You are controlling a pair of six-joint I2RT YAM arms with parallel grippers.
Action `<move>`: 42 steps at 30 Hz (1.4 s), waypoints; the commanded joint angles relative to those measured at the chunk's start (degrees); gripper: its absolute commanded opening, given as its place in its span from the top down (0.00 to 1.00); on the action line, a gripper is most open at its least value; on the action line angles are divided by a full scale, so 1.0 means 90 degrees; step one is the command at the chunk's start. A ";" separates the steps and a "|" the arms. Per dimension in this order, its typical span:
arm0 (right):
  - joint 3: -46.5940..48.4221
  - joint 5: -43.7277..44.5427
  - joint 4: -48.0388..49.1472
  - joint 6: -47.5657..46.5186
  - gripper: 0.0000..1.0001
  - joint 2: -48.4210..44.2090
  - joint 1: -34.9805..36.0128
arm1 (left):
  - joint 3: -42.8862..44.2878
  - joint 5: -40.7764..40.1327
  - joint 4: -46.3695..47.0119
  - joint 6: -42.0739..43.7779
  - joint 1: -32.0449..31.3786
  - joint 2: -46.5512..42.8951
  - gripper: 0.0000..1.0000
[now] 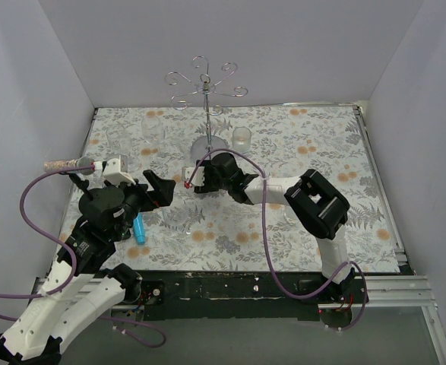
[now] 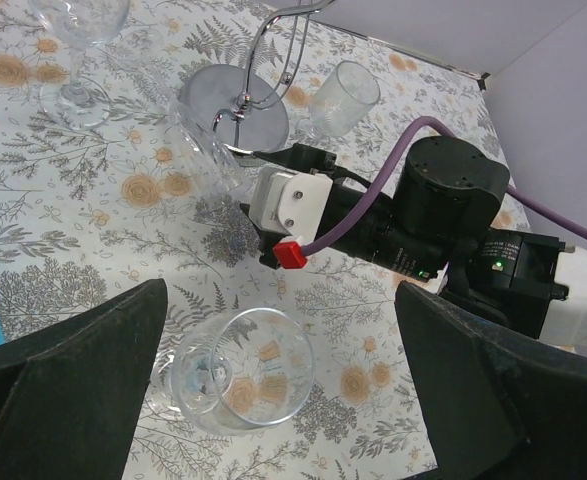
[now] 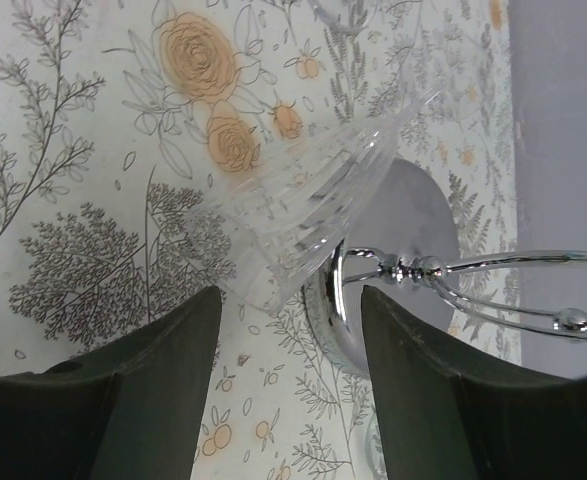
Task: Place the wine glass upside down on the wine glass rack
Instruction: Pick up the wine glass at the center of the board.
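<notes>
**Right arm.** The right fingers [image 3: 153, 390] stand moderately apart. The narrow end of a ribbed clear glass [image 3: 313, 210] sits between their tips. The glass is tilted, with its wide rim pointing away from the fingers. The left-hand finger is just beside the glass wall. A gap shows at the other finger, and no firm grip is visible. The glass lies directly against the round mirrored base of the shiny silver wire wine glass rack [image 1: 206, 114], partly overlapping it in the right wrist view. The rack stands upright at the far centre of the floral-patterned worktop [image 1: 359, 160], with its curled arms on top and no glass hanging from them.

**Left arm.** The left fingers [image 2: 83, 370] are spread fully wide and hold nothing. A smooth clear wine glass [image 2: 241, 382] stands upright on the worktop between them, its rim facing the wrist camera. The fingers and this glass are apart.

**Other items.**
- An upright clear stemmed glass [image 2: 78, 40] stands at the far left.
- A clear tumbler [image 2: 341, 95] stands just beside the rack base.
- A blue cylinder [image 1: 140, 228] lies near the left arm.
</notes>
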 commanded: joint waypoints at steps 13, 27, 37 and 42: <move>0.0036 0.0763 0.1390 -0.0209 0.60 0.0309 0.0191 | 0.0134 -0.0128 -0.0115 0.0051 0.0023 -0.0048 0.02; -0.0434 0.0969 0.1557 0.0444 0.95 -0.0540 0.0211 | 0.0174 0.0096 -0.0125 -0.0115 0.0032 -0.0155 0.02; -0.0726 0.0715 0.0444 0.1391 0.99 -0.1741 0.0201 | 0.0174 0.0379 0.0002 -0.0271 0.0023 -0.0243 0.02; -0.0863 0.0452 -0.0219 0.1938 0.99 -0.2337 0.0113 | 0.0222 0.0555 0.0021 -0.0310 0.0032 -0.0224 0.02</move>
